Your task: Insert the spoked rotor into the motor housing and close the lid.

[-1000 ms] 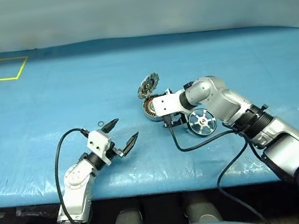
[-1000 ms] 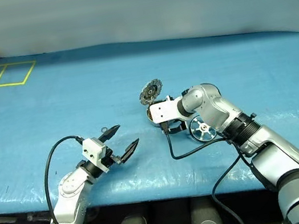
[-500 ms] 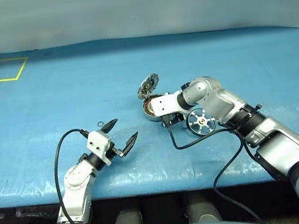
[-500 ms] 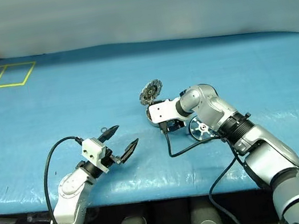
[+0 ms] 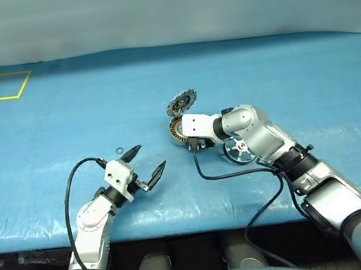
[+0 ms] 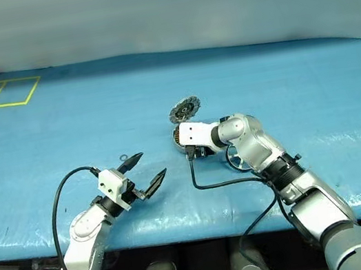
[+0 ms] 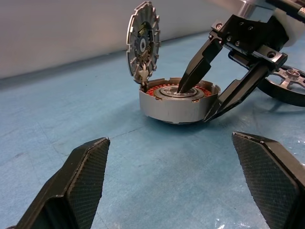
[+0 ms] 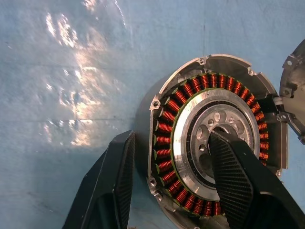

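The right gripper (image 7: pixel 206 95) has its jaws straddling the wall of the motor housing (image 7: pixel 178 102), one finger in the pale centre and one outside, probably to steady or shift it; the left gripper (image 5: pixel 145 166) waits with jaws wide apart. The blue table (image 5: pixel 59 121) carries the housing, its hinged lid (image 7: pixel 142 45) upright, and the spoked rotor (image 5: pixel 238 148) just beside it. The right wrist view reveals the copper windings (image 8: pixel 167 129), and the left eye view a tiny ring (image 5: pixel 121 150).

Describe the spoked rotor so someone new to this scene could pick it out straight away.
On the blue table cover, find the motor housing near the middle, with its round lid standing open. The spoked rotor lies flat just beside it, partly behind the right arm. Unlike the housing, it shows no copper windings, just a shiny rim with spokes to a hub.
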Robot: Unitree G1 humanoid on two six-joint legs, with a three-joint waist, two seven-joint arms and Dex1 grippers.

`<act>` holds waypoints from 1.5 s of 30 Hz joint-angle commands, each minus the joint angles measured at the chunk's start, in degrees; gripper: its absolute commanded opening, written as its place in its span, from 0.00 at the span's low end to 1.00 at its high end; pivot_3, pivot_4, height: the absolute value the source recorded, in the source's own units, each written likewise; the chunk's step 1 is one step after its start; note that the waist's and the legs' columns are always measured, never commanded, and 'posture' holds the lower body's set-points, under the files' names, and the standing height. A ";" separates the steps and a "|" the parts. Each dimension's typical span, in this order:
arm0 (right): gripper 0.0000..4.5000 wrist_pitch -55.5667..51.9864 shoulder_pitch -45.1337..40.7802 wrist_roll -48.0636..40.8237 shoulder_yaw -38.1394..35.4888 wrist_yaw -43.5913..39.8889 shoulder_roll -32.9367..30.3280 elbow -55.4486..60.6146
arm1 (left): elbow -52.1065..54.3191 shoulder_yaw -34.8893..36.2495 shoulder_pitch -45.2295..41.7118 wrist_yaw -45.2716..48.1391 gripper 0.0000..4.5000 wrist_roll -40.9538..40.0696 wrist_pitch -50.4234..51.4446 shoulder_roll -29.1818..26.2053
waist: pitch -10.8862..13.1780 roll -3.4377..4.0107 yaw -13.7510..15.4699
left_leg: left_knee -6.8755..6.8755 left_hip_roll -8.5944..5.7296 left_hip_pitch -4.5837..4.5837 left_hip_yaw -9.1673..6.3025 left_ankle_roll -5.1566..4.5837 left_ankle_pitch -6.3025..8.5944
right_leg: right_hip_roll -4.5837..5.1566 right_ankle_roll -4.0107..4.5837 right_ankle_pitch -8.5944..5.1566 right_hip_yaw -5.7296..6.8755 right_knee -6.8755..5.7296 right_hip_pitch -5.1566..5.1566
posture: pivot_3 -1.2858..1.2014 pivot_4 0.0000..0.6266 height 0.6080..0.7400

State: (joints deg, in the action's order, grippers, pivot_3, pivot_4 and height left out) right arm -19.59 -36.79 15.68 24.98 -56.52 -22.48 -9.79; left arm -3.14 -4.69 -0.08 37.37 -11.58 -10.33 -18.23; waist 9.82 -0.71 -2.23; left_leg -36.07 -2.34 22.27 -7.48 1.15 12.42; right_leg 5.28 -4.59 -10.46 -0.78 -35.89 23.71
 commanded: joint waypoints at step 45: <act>1.00 -20.22 26.63 -25.17 -20.91 14.86 8.95 35.96 | 2.99 6.34 1.75 -3.19 1.00 -0.15 2.64 -3.30 | -0.08 -0.05 0.85 | 0.09 0.00 0.23 -0.12 0.05 0.02 | 0.01 0.21 -0.17 0.10 0.08 0.16 | 0.52 0.24 1.00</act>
State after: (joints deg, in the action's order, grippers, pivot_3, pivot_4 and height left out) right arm -43.59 -11.48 -7.11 6.51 -41.53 -13.29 24.00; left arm -2.10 0.24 2.47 35.57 -11.65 -8.81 -20.94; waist 9.75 -0.76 -1.38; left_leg -35.98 -2.34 22.50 -7.59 1.19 12.44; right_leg 5.30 -4.38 -10.64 -0.68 -35.81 23.87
